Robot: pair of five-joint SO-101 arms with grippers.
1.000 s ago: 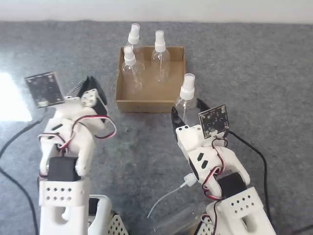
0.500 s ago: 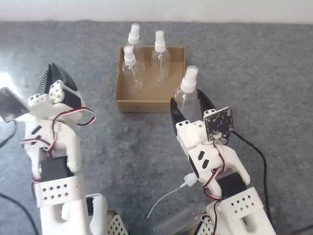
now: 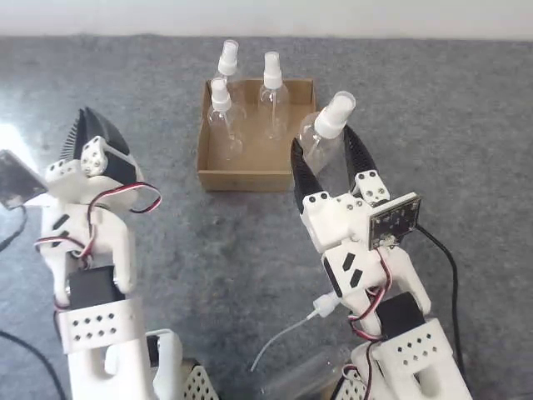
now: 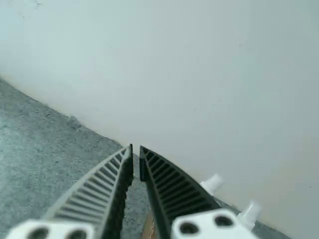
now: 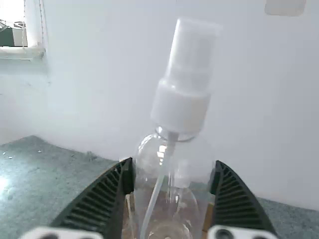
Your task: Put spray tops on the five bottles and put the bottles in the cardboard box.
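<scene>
Raised, capped bottle clasped by right gripper above cardboard box, three bottles inside, left gripper closed.

High view looks down, wrist views close, facing wall

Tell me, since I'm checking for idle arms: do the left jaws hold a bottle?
No, the left gripper has its jaws closed together with nothing between them.

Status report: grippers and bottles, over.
Left gripper shut, empty, off to the side. Right gripper shut on bottle, tilted at right edge of cardboard box. Three capped bottles already inside.
</scene>
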